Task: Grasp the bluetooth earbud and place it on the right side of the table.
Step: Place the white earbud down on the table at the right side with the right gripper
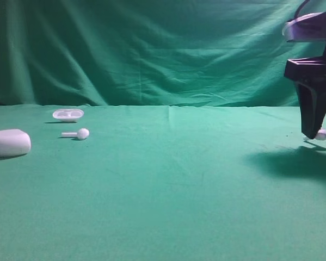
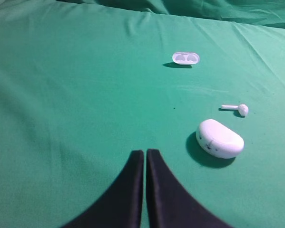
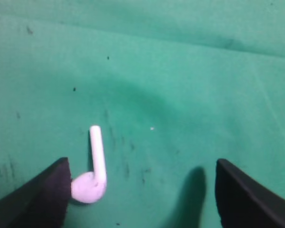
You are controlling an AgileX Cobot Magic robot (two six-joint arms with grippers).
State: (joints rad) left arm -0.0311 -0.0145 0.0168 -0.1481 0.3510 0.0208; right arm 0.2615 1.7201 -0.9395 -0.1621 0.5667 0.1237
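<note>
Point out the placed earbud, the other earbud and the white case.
bluetooth earbud (image 3: 92,183): right wrist view, on its rounded head.
twin earbud (image 1: 82,133): exterior high view, on its rounded head.
white case (image 2: 220,138): left wrist view, on the middle of its top.

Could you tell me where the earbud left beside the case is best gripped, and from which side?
I'd grip the earbud across its thin straight stem, coming from above. It lies flat on the table, clear of the case; the rounded glossy head would probably slip.
</note>
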